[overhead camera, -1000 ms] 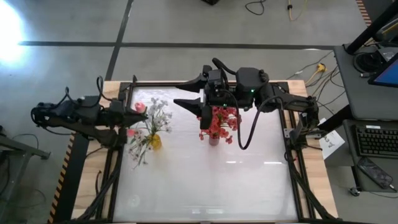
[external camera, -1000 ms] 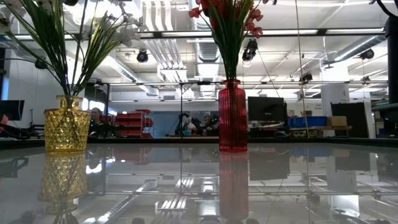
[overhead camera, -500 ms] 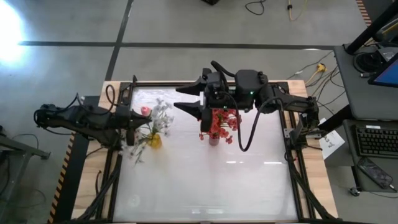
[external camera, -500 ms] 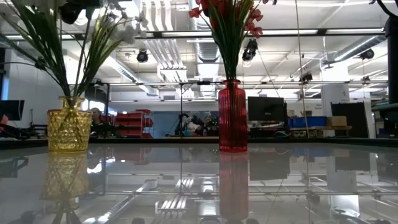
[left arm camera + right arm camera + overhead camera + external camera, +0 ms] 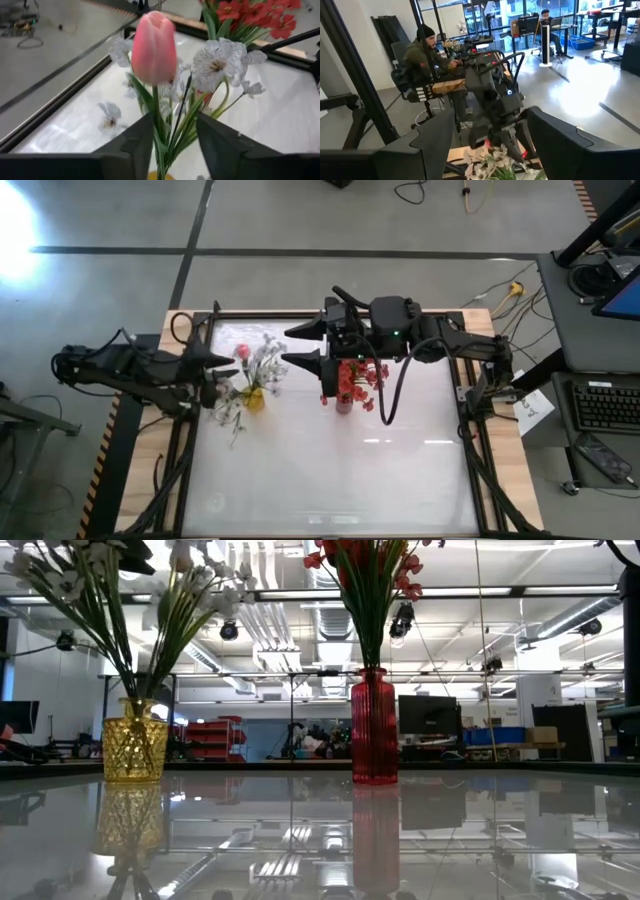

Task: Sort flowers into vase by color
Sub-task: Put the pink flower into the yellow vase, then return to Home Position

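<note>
A yellow glass vase stands on the white table and holds white sprays and a pink tulip bud. My left gripper is open around the bundle of green stems well above the vase's rim; it also shows in the high view. A red vase with red sprays stands mid-table. My right gripper is open and empty, high above the table beside the red sprays, pointing toward the table's left. My left gripper has the pink tulip's stem lying along the inner side of one finger. The other finger stands apart from that stem, with the white sprays' stems in the gap. The fingers come level from the table's left, across the upright stems. The tulip stands in the vase.
The table has a black frame along its edges. The two vases stand about three vase widths apart in the low view. In the right wrist view a seated person and my left arm show beyond the table.
My left gripper has gone down a little by the pink tulip among the white sprays. The yellow vase has slid along the table toward the right and a little farther back, staying upright, with its flowers swaying.
</note>
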Available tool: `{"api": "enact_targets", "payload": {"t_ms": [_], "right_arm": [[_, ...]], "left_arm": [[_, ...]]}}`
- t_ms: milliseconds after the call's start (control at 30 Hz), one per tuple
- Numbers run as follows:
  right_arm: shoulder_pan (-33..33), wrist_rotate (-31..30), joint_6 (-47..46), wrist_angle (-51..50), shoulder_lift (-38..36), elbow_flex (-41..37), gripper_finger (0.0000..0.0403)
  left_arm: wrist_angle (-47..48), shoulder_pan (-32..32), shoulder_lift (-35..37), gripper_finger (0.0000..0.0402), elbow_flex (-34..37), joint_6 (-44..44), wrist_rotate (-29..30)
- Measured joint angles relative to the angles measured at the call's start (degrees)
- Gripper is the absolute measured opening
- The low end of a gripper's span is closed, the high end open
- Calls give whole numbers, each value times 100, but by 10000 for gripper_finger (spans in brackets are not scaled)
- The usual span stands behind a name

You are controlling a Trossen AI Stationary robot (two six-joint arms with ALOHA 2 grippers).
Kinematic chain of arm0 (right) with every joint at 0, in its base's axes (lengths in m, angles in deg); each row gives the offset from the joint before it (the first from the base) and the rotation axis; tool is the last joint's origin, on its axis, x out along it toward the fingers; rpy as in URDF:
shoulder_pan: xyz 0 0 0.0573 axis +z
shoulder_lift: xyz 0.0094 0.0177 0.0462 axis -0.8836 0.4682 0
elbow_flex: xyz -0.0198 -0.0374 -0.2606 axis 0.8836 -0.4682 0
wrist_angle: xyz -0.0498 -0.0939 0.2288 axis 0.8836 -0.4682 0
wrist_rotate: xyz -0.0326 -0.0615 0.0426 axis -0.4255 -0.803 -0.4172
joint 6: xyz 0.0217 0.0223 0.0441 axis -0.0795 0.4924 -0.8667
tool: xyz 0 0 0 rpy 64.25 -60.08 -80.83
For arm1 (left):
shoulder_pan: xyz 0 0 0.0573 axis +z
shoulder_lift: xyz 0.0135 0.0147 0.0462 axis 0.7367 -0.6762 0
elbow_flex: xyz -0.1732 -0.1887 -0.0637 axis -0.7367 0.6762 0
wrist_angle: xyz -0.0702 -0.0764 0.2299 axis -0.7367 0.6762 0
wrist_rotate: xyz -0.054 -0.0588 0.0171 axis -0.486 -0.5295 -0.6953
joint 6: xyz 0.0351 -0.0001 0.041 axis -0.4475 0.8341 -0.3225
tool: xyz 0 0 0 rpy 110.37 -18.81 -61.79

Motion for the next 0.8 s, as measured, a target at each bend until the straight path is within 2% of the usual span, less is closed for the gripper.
{"api": "enact_targets", "payload": {"t_ms": [267,500,633,800], "right_arm": [[-1,19,0,-579,-54,74,244],[44,44,232,-922,-66,12,244],[190,4,639,-855,-72,-24,235],[382,3,976,-836,-196,-27,208]], "left_arm": [[1139,0,-432,218,-1275,225,-421],[606,0,-477,244,-2292,-548,-415],[91,0,-241,240,-2321,-919,-420],[-454,0,277,231,-1939,-828,-413]]}}
